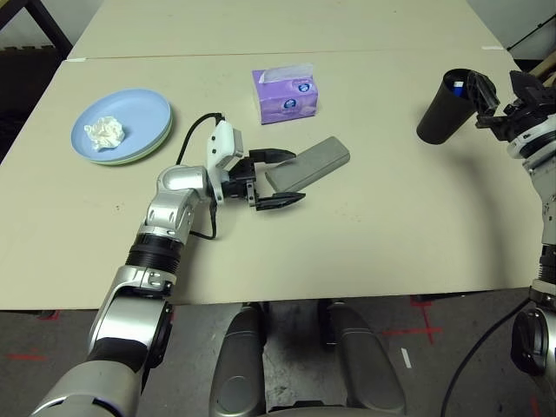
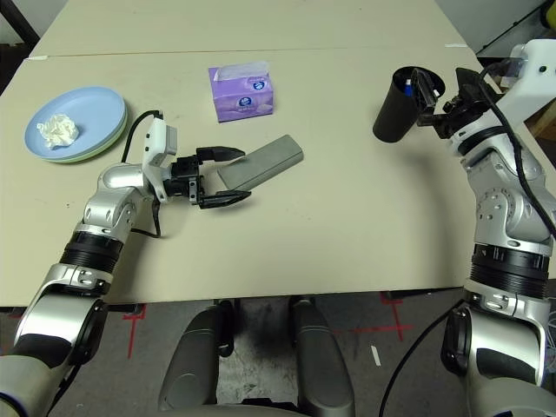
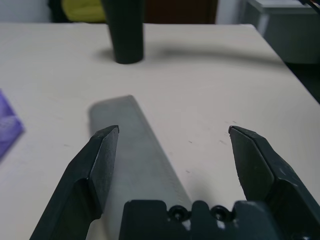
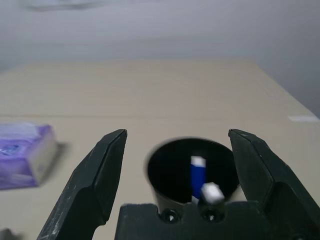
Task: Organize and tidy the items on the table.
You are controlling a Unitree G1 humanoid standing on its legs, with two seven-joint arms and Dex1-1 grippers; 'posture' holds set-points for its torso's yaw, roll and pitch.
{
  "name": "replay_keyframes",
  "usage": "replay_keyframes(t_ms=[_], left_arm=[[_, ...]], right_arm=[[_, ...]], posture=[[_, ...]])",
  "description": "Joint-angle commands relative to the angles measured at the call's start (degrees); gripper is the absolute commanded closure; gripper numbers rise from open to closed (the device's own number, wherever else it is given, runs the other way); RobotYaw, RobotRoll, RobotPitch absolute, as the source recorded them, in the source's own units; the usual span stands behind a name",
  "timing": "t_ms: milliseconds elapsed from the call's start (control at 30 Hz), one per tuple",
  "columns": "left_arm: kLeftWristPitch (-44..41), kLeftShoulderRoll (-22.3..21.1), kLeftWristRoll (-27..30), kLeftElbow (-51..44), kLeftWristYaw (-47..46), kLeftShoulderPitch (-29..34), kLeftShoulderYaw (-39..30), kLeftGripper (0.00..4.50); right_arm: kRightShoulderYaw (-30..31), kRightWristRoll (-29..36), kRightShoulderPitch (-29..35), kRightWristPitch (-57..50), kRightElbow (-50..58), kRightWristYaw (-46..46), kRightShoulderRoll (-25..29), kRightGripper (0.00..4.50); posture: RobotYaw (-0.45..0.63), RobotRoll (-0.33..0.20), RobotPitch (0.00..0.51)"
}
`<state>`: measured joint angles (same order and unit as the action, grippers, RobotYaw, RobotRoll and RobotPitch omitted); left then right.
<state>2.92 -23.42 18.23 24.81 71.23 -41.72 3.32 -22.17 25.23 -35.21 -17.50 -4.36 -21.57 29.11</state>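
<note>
Purple tissue box (image 1: 286, 95), print unreadable; left gripper (image 1: 276, 178) & right gripper (image 4: 176, 150) both agape, empty.

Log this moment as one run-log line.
left gripper: open, straddling end of grey oblong glasses case | right gripper: open above black cup | cup holds white-and-blue pen

Your robot: silver forearms (image 1: 169, 213), black ribbed wrist collars, black wedge fingers (image 3: 95, 170), white wrist-camera housing (image 1: 222, 148), black cables.
</note>
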Motion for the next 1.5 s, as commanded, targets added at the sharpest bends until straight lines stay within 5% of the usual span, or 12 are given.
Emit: replay_keyframes(t_ms=[33,433,600,833,1500], left_arm=[[-1.2,0.6,0.7,-4.1,-4.6,2.4,-1.9,0.0],[-2.9,2.4,-3.7,-14.4,-32.3,10.9,-10.2,0.0],[-5.7,4.4,-6.7,-17.4,-45.5,13.7,-12.9,0.0],[-5.7,8.2,-9.2,-20.8,-60.9,16.3,-17.4,0.0],[-1.2,0.6,-5.8,-16.2,-59.5,20.9,-24.5,0.0]], right_arm=[[-0.1,2.0,3.5,3.6,2.8,-3.1,-1.9,0.02],[1.9,-1.5,19.5,5.9,11.8,1.3,-7.4,0.02],[2.9,-8.7,18.2,9.9,7.1,9.3,-9.8,0.02],[1.6,-8.6,15.1,15.7,0.6,13.3,-13.6,0.02],[-2.5,-1.4,18.9,17.2,-0.4,3.5,-7.2,0.02]], posture=[[0.06,0.0,0.214],[0.08,0.0,0.223],[0.1,0.0,0.226],[0.13,0.0,0.229],[0.14,0.0,0.224]])
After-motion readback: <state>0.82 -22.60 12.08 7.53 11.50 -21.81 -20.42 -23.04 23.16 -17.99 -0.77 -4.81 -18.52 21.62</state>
